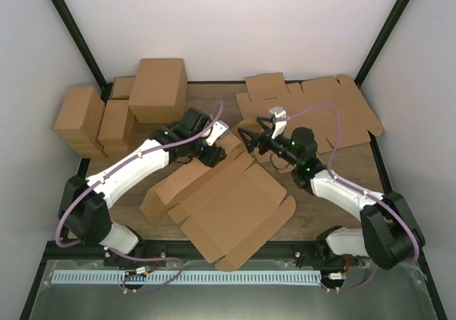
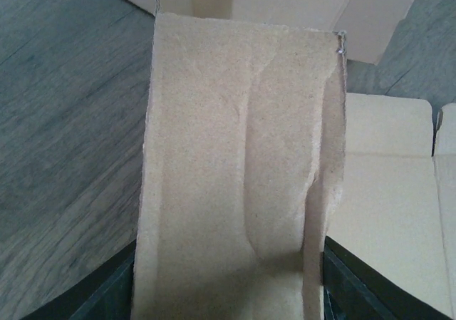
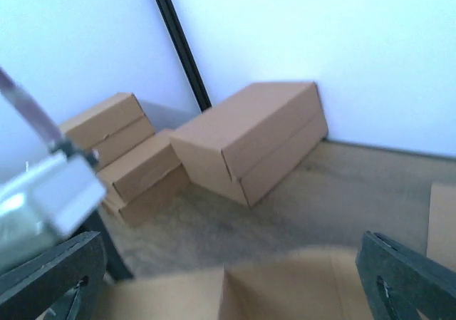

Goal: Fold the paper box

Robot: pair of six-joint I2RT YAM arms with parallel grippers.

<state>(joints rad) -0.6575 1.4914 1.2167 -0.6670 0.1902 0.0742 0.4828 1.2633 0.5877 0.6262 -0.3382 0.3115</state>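
The paper box point(image 1: 231, 209) lies mid-table as a brown cardboard die-cut, partly folded, with one long side raised on the left. My left gripper point(image 1: 212, 154) is at its far edge, part open around an upright flap point(image 2: 235, 170) that fills the space between the dark fingers point(image 2: 107, 298) in the left wrist view. Just to the right, my right gripper point(image 1: 249, 140) hovers over the box's far corner. Its fingers point(image 3: 410, 277) stand wide apart with nothing between them, and blurred cardboard point(image 3: 299, 284) lies below the right gripper point(image 3: 235, 284).
Folded brown cartons are stacked at the back left point(image 1: 157, 88), with smaller ones beside them point(image 1: 78, 113); the right wrist view shows the large carton point(image 3: 249, 138) too. Flat die-cut sheets point(image 1: 320, 110) lie at the back right. Black frame posts point(image 1: 71, 31) rise at the rear corners.
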